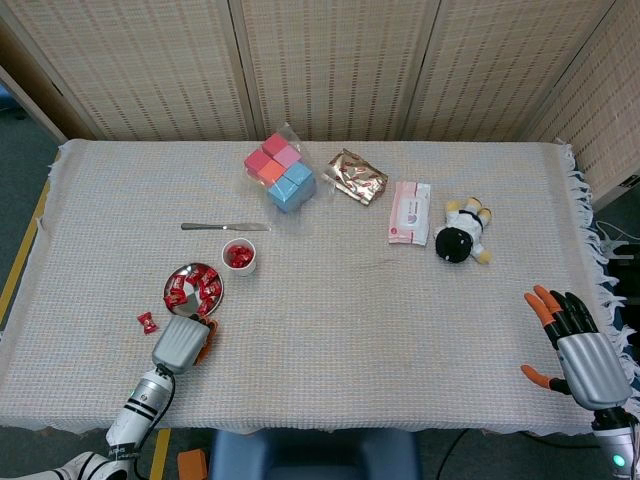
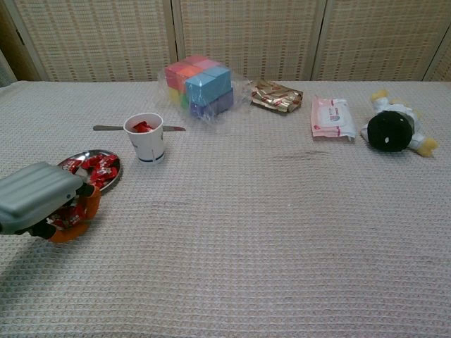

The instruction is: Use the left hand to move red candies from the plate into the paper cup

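A small metal plate point(image 1: 178, 272) point(image 2: 68, 161) at the front left carries several red candies point(image 1: 198, 290) point(image 2: 96, 167). Behind it to the right stands the white paper cup point(image 1: 239, 258) point(image 2: 145, 139) with red candy inside. My left hand point(image 1: 180, 342) point(image 2: 39, 198) lies just in front of the plate's near rim. Its fingers point(image 2: 76, 215) are curled in, and the chest view shows a red candy point(image 2: 66, 217) wrapped in them. One stray red candy point(image 1: 147, 321) rests on the cloth left of that hand. My right hand point(image 1: 578, 350) waits at the front right with its fingers spread, holding nothing.
A butter knife point(image 1: 225, 227) lies behind the cup. Further back are bagged coloured blocks point(image 1: 281, 171), a foil snack pack point(image 1: 355, 176), a wipes pack point(image 1: 409, 212) and a black plush toy point(image 1: 460, 237). The table's front edge runs just below both hands.
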`<state>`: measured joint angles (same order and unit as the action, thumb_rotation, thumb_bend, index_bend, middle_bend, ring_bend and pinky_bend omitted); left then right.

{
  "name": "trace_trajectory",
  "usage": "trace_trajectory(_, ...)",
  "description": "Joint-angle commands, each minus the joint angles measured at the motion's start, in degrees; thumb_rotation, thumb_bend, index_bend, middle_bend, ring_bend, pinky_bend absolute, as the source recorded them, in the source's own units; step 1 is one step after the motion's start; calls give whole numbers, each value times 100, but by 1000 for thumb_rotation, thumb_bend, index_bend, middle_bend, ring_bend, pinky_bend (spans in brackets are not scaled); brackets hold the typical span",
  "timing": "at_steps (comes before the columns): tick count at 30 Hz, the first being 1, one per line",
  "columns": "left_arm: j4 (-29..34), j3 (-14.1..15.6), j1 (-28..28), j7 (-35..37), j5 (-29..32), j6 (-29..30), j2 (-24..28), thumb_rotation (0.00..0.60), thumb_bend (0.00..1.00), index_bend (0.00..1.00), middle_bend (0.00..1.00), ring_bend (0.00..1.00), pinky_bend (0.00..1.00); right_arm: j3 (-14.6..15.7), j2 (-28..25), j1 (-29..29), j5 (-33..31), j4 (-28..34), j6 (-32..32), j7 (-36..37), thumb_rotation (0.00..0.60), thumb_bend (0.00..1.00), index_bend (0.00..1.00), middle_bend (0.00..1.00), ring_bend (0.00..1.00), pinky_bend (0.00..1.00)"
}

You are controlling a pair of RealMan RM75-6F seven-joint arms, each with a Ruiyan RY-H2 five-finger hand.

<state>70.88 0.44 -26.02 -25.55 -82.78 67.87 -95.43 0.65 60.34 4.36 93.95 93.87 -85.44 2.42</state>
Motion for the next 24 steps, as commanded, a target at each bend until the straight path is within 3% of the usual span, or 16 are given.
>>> trace_trajectory(1,56,-8,10,23,-4,1,44,600,383,545,563,551,1000,-2,-1,1,-2,5,1,-5,600,43,0,0,0,0)
trace_trajectory(8,456,-94,-62,-53,-65,-5,318,600,387,577,595,577,1000,-5,0,15,-18,4,32,-6,600,43,0,0,0,0)
trace_trajectory(24,1346,-728,-855,-1097,120,-592,903,600,391,611,637,608,1000,-31,-1,30,-81,2,68,-9,600,43,0,0,0,0)
